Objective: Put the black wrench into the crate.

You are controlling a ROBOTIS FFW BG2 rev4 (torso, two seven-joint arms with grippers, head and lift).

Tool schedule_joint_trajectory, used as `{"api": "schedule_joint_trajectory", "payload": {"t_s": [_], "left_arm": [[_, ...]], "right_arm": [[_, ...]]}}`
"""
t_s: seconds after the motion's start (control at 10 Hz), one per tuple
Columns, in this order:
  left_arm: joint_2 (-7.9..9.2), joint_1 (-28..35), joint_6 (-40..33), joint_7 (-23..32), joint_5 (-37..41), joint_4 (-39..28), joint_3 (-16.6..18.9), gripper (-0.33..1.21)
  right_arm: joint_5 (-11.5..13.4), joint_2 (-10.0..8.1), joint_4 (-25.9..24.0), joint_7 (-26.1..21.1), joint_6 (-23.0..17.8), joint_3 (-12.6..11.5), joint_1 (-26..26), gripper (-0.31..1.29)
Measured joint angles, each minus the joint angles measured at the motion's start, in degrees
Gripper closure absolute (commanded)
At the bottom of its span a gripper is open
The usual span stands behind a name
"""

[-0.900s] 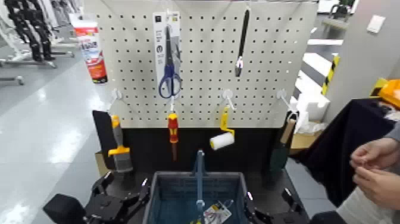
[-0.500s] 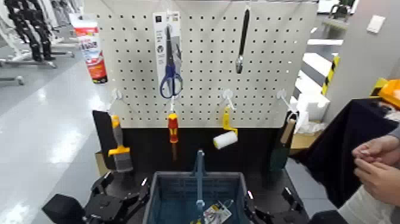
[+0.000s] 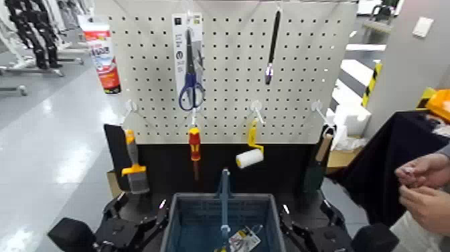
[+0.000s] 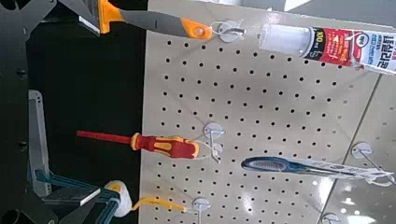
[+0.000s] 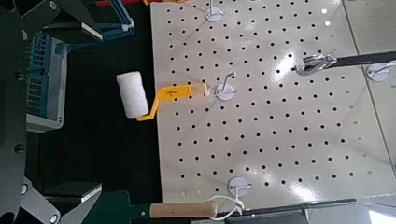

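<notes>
Two fingers stand wide apart on the right gripper [image 3: 307, 221], low at the crate's right side, with nothing between them. The left gripper [image 3: 140, 218] waits at the other side, also spread and empty. Between them sits the blue-grey plastic crate [image 3: 260, 198], its arched handle [image 3: 226, 201] upright across the middle and a packaged item [image 3: 244, 240] inside. Beyond, the paint roller [image 3: 250, 158] hangs below and slightly left of the black wrench [image 3: 273, 45], which hangs upright, high on the pegboard [image 3: 231, 74], silvery jaw end down. A person's hands [image 3: 420, 201] are off to the right.

The wrench should prove stiff and fairly light, though its slim, smooth-looking shank could slip or swivel. I would have the right gripper take the black shank around its middle, clear of the hook, lift it free, then lower it beside the handle, not onto it.
</notes>
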Motion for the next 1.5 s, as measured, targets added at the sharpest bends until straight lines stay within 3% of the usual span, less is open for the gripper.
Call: {"api": "schedule_joint_trajectory", "payload": {"t_s": [0.9, 1.5], "left_arm": [[0.18, -1.0, 0.3, -0.3, 0.2, 0.6, -0.8, 0.11], [0.53, -2.2, 0.4, -0.3, 0.3, 1.3, -1.5, 0.11]], "right_arm": [[-1.2, 0.55, 1.1, 9.6, 5.8, -3.6, -10.4, 0.17], [-3.6, 1.03, 4.4, 15.3, 7.7, -3.8, -20.4, 0.17]]}}
